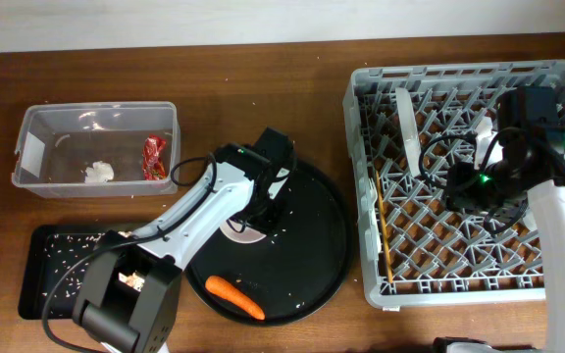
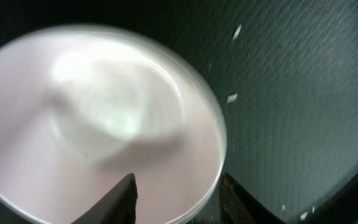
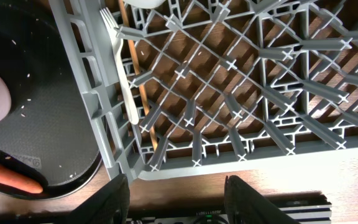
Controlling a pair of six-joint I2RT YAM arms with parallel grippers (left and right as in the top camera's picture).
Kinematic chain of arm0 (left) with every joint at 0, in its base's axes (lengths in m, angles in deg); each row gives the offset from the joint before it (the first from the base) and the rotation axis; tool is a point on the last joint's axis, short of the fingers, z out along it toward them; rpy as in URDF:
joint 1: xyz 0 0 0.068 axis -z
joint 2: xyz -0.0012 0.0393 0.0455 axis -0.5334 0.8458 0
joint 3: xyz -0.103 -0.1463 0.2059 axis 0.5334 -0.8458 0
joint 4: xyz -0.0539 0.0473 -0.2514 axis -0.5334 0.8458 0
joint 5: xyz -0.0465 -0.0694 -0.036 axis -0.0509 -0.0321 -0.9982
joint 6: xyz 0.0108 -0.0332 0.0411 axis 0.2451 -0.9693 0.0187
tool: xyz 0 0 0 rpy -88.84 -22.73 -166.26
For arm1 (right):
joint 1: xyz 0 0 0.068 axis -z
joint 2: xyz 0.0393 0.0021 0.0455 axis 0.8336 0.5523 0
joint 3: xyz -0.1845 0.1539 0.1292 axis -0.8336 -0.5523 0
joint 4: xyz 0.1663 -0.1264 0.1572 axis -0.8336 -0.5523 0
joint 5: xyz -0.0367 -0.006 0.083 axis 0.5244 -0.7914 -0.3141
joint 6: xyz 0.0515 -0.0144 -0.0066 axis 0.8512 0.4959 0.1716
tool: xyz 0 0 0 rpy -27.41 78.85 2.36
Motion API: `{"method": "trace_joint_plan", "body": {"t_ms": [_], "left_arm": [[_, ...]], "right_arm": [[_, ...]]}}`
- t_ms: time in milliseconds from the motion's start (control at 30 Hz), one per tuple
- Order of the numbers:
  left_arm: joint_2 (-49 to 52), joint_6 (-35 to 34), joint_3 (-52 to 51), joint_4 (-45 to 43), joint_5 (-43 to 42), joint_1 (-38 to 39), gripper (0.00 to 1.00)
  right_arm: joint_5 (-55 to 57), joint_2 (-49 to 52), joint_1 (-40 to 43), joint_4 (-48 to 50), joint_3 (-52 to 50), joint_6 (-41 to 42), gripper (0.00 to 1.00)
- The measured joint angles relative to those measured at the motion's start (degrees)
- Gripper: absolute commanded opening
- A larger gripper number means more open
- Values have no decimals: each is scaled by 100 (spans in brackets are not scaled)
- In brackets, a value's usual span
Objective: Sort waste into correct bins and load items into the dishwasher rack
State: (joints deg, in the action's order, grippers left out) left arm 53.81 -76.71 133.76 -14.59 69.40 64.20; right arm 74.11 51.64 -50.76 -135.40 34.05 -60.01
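The left claw (image 2: 178, 182) was spread, its 2 fingers straddling the rim of the plate (image 2: 104, 124). The plate lay on the round tray (image 1: 312, 245), with the carrot (image 1: 235, 296) near it on the same tray. The right claw (image 3: 176, 180) hung spread and empty above the rack (image 1: 459, 71) (fork (image 3: 122, 68) and chopsticks (image 1: 385, 230) lay inside). The wrapper (image 1: 154, 157) and tissue (image 1: 98, 173) sat in the tub (image 1: 27, 132).

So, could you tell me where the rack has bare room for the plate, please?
The rack is bare lattice in its near half, between the chopsticks and its right wall. The far rows hold white dishes, and the right gripper hovers mid-rack.
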Motion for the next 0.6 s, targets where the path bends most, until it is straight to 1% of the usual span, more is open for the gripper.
{"method": "trace_joint_plan", "body": {"t_ms": [100, 167, 233, 300, 333, 367, 467, 600], "left_arm": [[-74, -317, 133, 208, 179, -11, 44], [-376, -503, 164, 341, 249, -118, 45], [-863, -658, 184, 584, 284, -396, 49], [-1543, -767, 256, 881, 330, -994, 55], [-1738, -782, 286, 992, 350, -1217, 63], [-1991, -831, 315, 1200, 354, -1567, 92], [-2402, -874, 319, 1650, 415, -2518, 95], [-2505, -973, 319, 1963, 396, -3799, 97]], "right_arm": [[-2, 0, 0, 2, 0, -2, 54], [-4, 0, 0, 28, 0, 0, 56], [-68, 0, -2, 83, 0, -7, 57], [-225, 0, -35, 208, 22, -15, 59], [-297, 0, -98, 291, 57, -17, 60], [-380, 0, -216, 378, 120, -20, 61], [-627, 0, -879, 769, 289, -17, 61], [-820, 160, -2181, 1202, 315, 109, 60]]}}
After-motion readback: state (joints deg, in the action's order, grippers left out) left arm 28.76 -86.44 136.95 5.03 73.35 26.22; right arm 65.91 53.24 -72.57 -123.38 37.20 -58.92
